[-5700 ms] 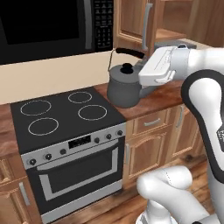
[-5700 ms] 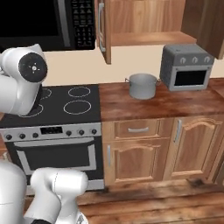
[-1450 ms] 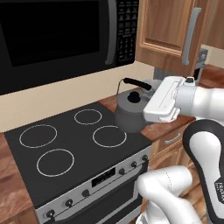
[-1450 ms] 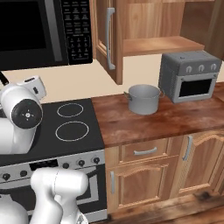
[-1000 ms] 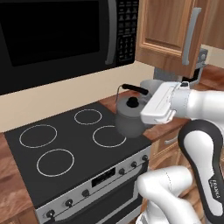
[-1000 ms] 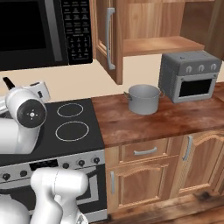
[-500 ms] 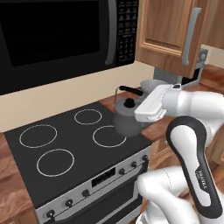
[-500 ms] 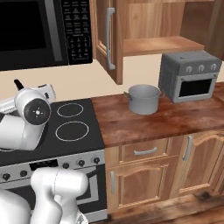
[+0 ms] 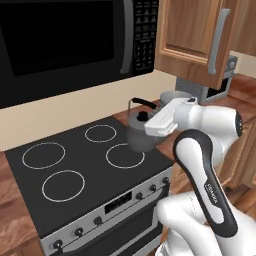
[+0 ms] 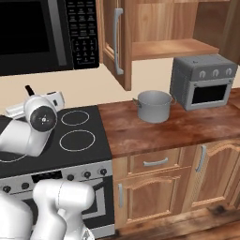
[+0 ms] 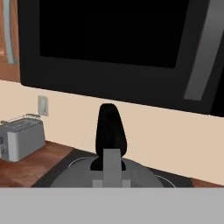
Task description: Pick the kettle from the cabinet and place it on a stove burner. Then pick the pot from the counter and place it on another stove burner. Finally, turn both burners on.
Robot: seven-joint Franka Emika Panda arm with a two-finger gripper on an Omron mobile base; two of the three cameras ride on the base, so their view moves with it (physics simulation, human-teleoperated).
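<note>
The small dark grey kettle hangs by its black arched handle in my gripper, which is shut on that handle. It is low over the right side of the black cooktop, at the far right edge of the front-right burner; whether it touches the glass I cannot tell. The hand view looks down on the kettle's grey lid with my gripper clamped on the handle. The pot stands on the counter right of the stove. The open cabinet has a bare shelf.
A black microwave hangs above the stove. A grey toaster oven stands on the counter right of the pot. A toaster sits on the counter left of the stove. Small knobs line the stove's front. The cabinet door stands open.
My hand has carried the kettle a little to the left, further over the cooktop's right side. The pot has stayed in place.
</note>
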